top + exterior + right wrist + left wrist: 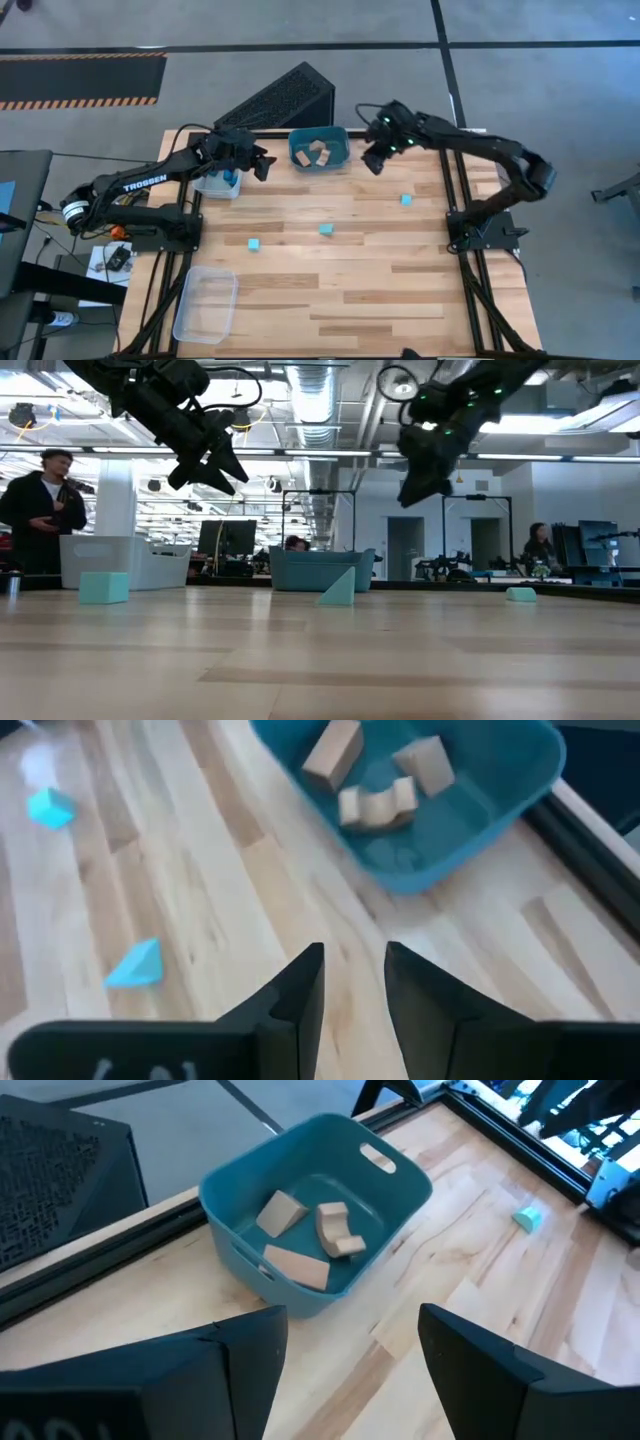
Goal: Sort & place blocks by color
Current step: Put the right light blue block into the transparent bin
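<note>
- Right gripper raised above the table just beside the right side of the teal plastic tub; fingers parted by a narrow gap with nothing between them, touching nothing.
- Left gripper also raised, just left of the tub; dark fingers spread wide, empty, clear of every block.
- White lettering "TROSSEN" readable along the left arm in the high view; no other legible writing.
- Inside the tub: three tan wooden blocks, namely a wedge-like piece, an arch-shaped piece and a flat rectangular piece, lying close together on the floor of the tub.
- On the bare wooden table: three pale cyan blocks, well apart from each other; one cube-like piece toward the left, one wedge-shaped piece near the middle, one small piece toward the right, nearest the right gripper.
- Darker blue block inside a clear plastic tray under the left arm at the table's left edge.
- Second clear plastic tray at the near left corner, holding no block that can be made out.
- Black perforated wedge-shaped box on the floor behind the tub.
- In the low view, a person in dark clothing standing beyond the table at the far left of the room.
</note>
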